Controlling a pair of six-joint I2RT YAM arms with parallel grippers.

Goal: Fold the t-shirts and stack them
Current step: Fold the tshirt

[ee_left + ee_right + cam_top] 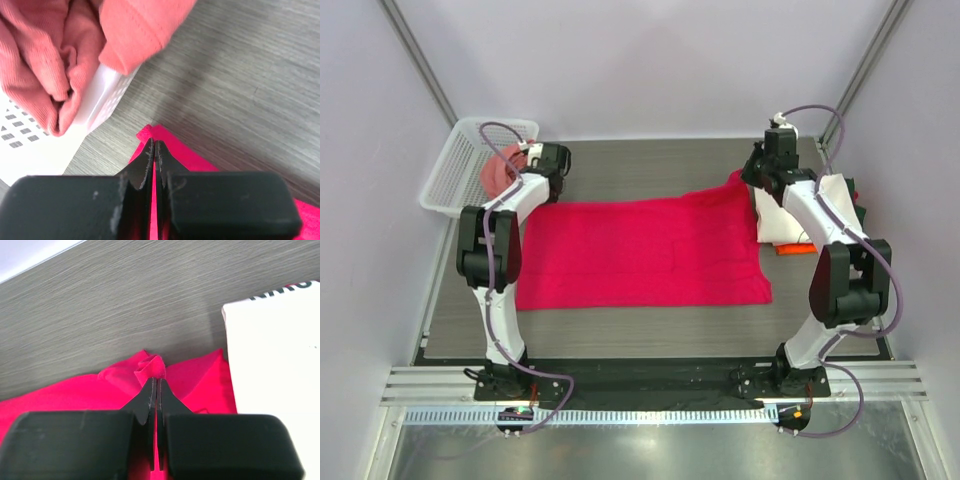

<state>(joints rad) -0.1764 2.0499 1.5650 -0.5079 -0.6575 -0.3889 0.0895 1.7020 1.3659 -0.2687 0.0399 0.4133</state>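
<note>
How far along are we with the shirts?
Done: a folded white shirt lies on an orange one at right. In hand: the red shirt is spread flat, unfolded, with the left gripper and right gripper each shut on a far corner. Left: folding and stacking it, then the salmon shirt in the basket.

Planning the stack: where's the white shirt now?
In the top view, the white shirt lies folded at the table's right side, beside the crimson shirt, partly under the right arm.
</note>
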